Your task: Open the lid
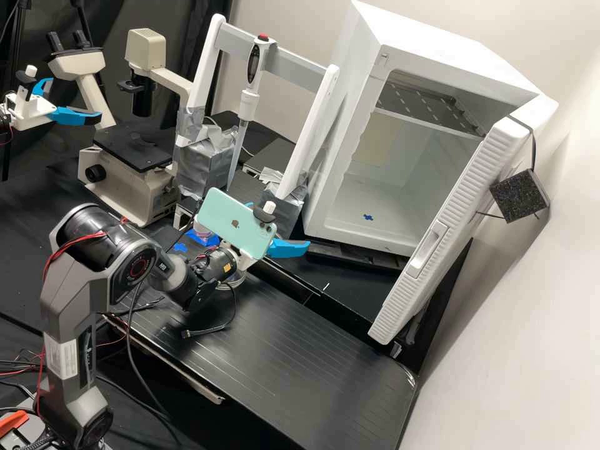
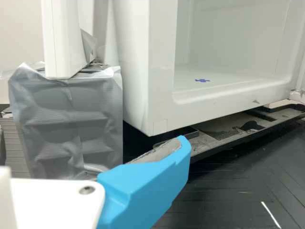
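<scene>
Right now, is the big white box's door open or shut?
Open: the door stands swung out, and you can see the shelf inside.

microscope (image 1: 128,190) — left of pipette (image 1: 249,100) | shelf (image 1: 431,112) — high in cabinet (image 1: 412,34)

At about eight o'clock in the high view, the grey arm (image 1: 67,311) has red wires (image 1: 70,242) looping over a black upper cylinder (image 1: 94,234), a red-ringed round joint (image 1: 138,267), a white label (image 1: 62,359), and an orange-stickered black wrist (image 1: 215,265), its blue, grey-lined jaws set beside a screwed white base (image 2: 52,200).
</scene>
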### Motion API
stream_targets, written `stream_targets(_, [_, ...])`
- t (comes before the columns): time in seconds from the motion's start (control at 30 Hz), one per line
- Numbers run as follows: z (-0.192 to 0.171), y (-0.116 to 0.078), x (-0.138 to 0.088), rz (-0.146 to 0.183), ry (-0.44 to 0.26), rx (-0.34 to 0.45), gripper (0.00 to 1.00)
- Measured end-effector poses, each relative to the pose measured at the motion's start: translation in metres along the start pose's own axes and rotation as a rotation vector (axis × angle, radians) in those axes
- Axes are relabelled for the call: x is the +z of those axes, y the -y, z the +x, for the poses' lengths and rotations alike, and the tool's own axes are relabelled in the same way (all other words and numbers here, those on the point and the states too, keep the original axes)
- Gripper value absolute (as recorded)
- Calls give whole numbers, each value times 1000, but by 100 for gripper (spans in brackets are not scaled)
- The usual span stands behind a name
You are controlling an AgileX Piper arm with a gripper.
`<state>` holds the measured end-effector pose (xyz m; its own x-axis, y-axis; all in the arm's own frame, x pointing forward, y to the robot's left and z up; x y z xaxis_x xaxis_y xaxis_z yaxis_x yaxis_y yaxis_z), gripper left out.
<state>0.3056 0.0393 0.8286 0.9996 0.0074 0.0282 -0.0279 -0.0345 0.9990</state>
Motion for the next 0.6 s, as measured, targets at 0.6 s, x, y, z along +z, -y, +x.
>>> stream_targets(0.6, [-70, -18, 4, 15, -128, 107, 100])
